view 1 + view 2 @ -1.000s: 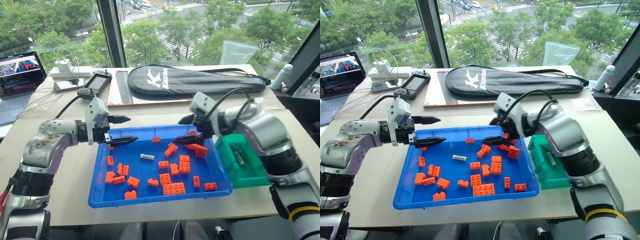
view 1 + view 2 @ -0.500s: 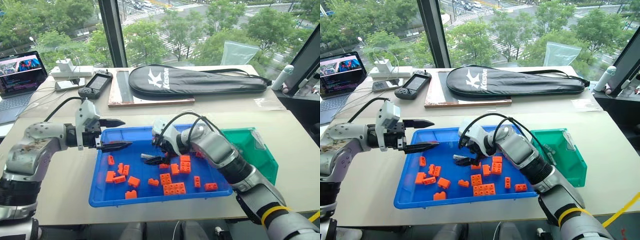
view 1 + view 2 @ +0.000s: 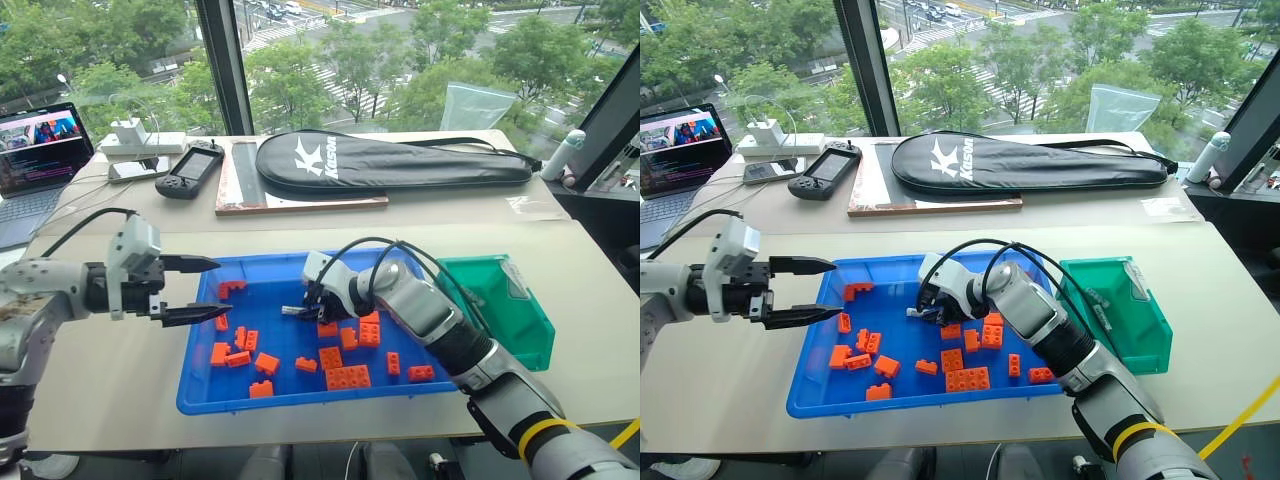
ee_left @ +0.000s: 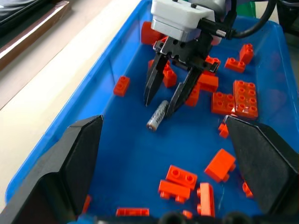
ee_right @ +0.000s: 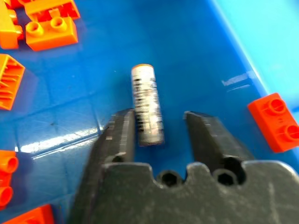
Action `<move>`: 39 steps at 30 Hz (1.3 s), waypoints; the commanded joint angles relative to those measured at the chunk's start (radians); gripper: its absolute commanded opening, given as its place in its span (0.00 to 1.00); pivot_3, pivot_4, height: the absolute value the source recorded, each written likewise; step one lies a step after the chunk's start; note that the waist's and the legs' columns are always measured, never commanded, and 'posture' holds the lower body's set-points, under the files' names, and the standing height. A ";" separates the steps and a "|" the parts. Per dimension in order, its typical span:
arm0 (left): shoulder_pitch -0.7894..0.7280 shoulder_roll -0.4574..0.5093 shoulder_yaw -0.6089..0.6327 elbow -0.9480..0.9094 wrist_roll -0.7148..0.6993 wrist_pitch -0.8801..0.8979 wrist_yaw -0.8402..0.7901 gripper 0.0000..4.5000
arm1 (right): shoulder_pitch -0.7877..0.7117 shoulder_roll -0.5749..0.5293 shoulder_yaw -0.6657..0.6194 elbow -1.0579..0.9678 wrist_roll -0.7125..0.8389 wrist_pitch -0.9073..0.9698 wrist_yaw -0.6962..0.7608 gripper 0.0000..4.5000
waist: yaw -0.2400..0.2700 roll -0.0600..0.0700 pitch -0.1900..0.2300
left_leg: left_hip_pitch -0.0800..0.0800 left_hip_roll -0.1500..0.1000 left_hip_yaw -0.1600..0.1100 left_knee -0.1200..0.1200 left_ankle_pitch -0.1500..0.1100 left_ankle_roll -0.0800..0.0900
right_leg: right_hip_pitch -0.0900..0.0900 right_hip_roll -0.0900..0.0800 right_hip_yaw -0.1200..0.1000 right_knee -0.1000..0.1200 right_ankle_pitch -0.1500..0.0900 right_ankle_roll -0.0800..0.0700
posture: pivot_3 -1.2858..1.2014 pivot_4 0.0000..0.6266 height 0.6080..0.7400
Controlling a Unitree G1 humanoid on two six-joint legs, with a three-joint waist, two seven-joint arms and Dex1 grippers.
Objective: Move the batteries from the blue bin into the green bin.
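Straddling battery (image 5: 147, 106) at frame centre, right gripper (image 4: 163, 100) now lowered from above, fingers narrowed but not yet clamped; left gripper (image 3: 200, 290) parked open.

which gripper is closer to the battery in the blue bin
Right. The right gripper is down in the blue bin, its fingers straddling the battery. The left gripper hovers open at the bin's left rim, well apart from it.

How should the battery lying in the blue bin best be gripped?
Pinch the battery across its round middle, from above. It lies flat on the blue bin floor with bare floor along both long sides; the right gripper already straddles it that way.
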 commanded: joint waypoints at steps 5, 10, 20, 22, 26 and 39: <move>0.042 -0.006 0.092 -0.005 -0.032 -0.071 -0.030 1.00 | -0.056 -0.020 -0.164 -0.115 0.110 0.101 0.053 0.06 | 0.001 0.000 0.000 | 0.000 0.000 0.000 0.000 0.000 0.000 | 0.000 0.000 0.000 0.000 0.000 0.000 | 0.52 0.24 1.00; 0.063 -0.023 0.102 -0.001 -0.035 -0.114 -0.044 1.00 | -0.091 -0.114 -0.347 -0.232 0.246 0.265 0.084 0.06 | 0.003 0.000 0.000 | 0.000 0.001 0.000 0.000 0.000 0.000 | 0.000 0.000 0.000 0.000 0.000 -0.001 | 0.52 0.24 1.00; -0.041 -0.063 -0.020 0.069 -0.021 -0.174 -0.086 1.00 | 0.009 -0.632 -0.596 -0.273 0.364 0.330 0.246 0.06 | 0.026 -0.001 0.000 | -0.001 0.000 0.001 0.000 0.000 0.000 | 0.001 -0.002 0.000 -0.004 0.000 -0.001 | 0.52 0.24 1.00; -0.080 -0.076 -0.054 0.086 -0.014 -0.182 -0.097 1.00 | 0.076 -0.724 -0.633 -0.272 0.362 0.326 0.261 0.06 | 0.026 -0.001 0.001 | -0.001 0.000 0.002 0.000 -0.001 0.000 | 0.001 -0.001 0.000 -0.004 0.000 -0.001 | 0.52 0.24 1.00; -0.179 -0.128 -0.116 0.098 -0.018 -0.175 -0.094 1.00 | 0.205 -0.821 -0.709 -0.289 0.364 0.326 0.235 0.06 | 0.022 -0.001 0.001 | -0.001 0.000 0.004 0.000 -0.001 0.000 | 0.002 -0.002 0.000 -0.005 0.000 -0.001 | 0.52 0.24 1.00; -0.384 -0.219 -0.269 0.183 0.058 -0.145 -0.087 1.00 | 0.462 -0.839 -0.788 -0.326 0.329 0.344 0.056 0.28 | 0.015 -0.001 0.001 | -0.001 0.000 0.005 0.002 -0.001 0.001 | 0.003 -0.002 0.001 -0.004 0.000 -0.001 | 0.52 0.24 1.00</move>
